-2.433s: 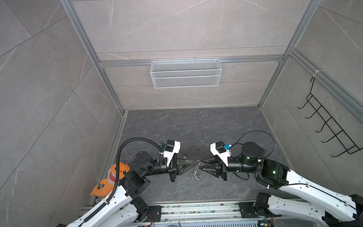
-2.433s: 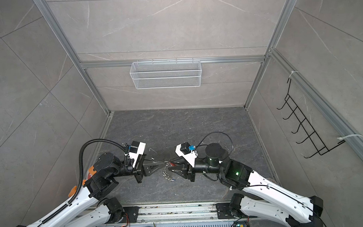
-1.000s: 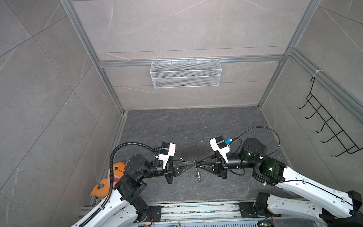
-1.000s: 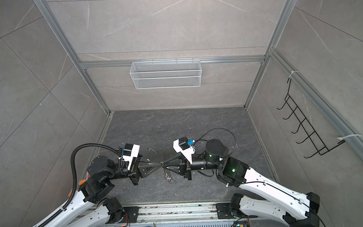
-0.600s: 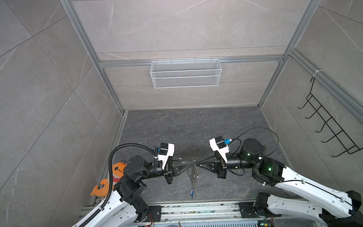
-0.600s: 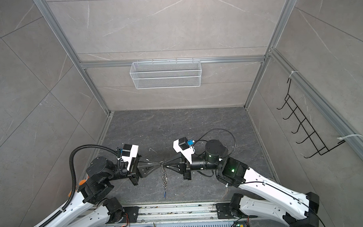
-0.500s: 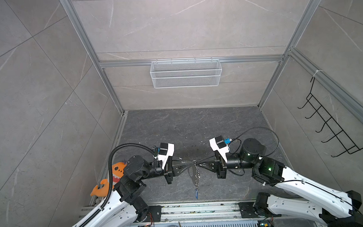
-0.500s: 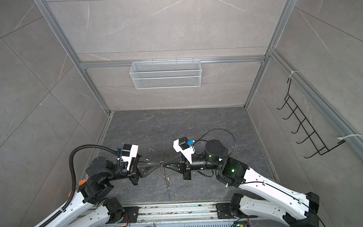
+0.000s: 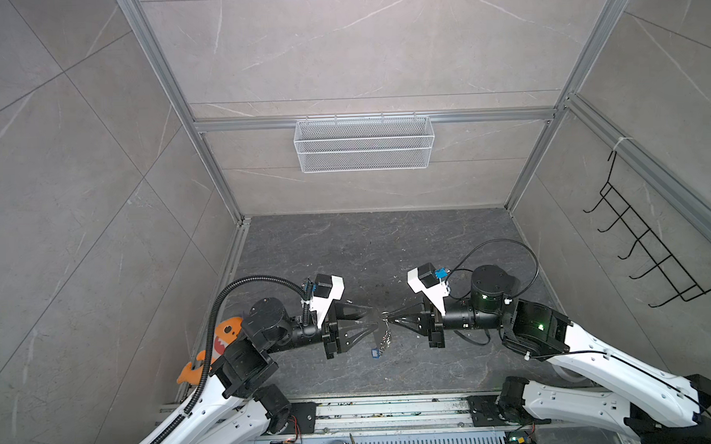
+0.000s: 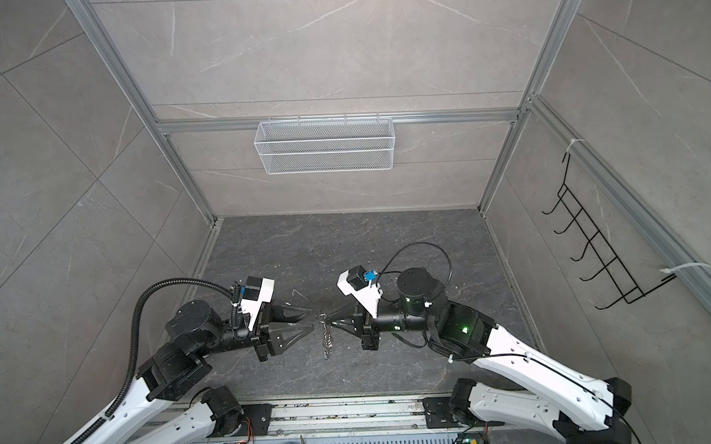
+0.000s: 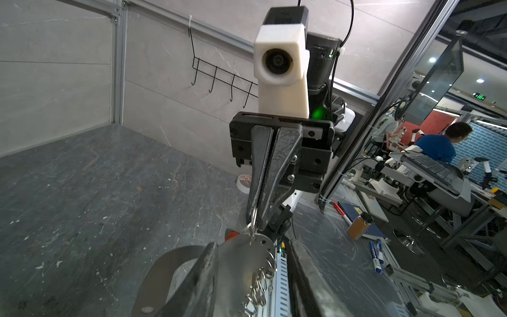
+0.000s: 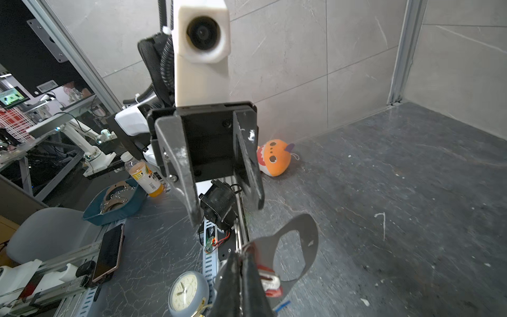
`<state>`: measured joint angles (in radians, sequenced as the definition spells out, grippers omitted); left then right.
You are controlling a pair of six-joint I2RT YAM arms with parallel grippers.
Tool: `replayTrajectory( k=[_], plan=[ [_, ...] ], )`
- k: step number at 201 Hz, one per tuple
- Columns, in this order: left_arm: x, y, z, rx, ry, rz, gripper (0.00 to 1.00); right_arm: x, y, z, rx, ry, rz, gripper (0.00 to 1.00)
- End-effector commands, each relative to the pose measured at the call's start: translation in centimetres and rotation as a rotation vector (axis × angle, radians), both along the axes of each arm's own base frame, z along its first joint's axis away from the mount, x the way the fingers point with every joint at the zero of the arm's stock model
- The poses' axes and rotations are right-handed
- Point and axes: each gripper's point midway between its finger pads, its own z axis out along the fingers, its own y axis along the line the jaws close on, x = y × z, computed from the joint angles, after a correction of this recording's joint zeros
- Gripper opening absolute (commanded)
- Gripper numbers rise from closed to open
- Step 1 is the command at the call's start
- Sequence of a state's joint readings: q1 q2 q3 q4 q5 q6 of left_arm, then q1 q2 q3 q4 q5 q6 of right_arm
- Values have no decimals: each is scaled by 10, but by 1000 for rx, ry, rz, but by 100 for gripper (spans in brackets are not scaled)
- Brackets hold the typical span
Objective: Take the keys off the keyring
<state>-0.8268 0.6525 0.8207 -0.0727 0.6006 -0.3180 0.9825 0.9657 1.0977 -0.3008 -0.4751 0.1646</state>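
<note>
Keyring [image 12: 311,238]: flat grey plate with a large oval hole, tilted at the tips of the right pincer [image 12: 241,256], which is clenched on its small ring. Red-tagged key [image 12: 275,293] dangles just beside those tips. Left pincer [image 12: 227,212] released.

We read the keyring [image 12: 310,238] plate as flat grey and its chain [image 9: 386,339] as silver. Blue key tag [image 9: 374,353]; red key tag [image 12: 272,293] with some white on it. Left gripper [image 9: 373,316] and right gripper [image 9: 391,317] are black, fingers scuffed white. Right arm [image 9: 619,380] has white shells, black joints and a green indicator light [image 9: 540,326]. Floor [image 9: 367,247] is dark grey, marbled with pale veins. Wall tiles [image 9: 339,48] are light grey with thin white veining. Wire basket [image 9: 363,149] is white mesh. Hook rack [image 9: 648,253] is black. Plush shark [image 12: 274,157] is orange with a red mouth. Clock [image 12: 188,292] has a pale blue rim and white face. Tray [image 12: 109,211] is teal.
</note>
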Motion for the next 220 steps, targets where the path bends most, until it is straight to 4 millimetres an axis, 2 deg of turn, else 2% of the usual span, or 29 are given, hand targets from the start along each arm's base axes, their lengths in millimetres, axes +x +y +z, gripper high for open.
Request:
replayTrajectory(
  k=[1, 22, 38, 68, 220],
  plan=[
    [-4, 1, 0, 76, 13, -17, 43, -1, -6, -7, -101, -5, -6, 0],
    [-4, -5, -2, 139, 42, -49, 41, -1, -7, -9, -148, 3, 0, 0],
    [-4, -9, -5, 179, 59, -70, 35, -3, -6, -8, -158, 6, 15, 0],
    [-3, -14, -7, 210, 73, -99, 35, -5, -4, -5, -168, 12, 35, 0],
    [-6, -22, 1, 198, 61, -154, 13, -1, 3, -5, -185, 34, 36, 0]
  ],
)
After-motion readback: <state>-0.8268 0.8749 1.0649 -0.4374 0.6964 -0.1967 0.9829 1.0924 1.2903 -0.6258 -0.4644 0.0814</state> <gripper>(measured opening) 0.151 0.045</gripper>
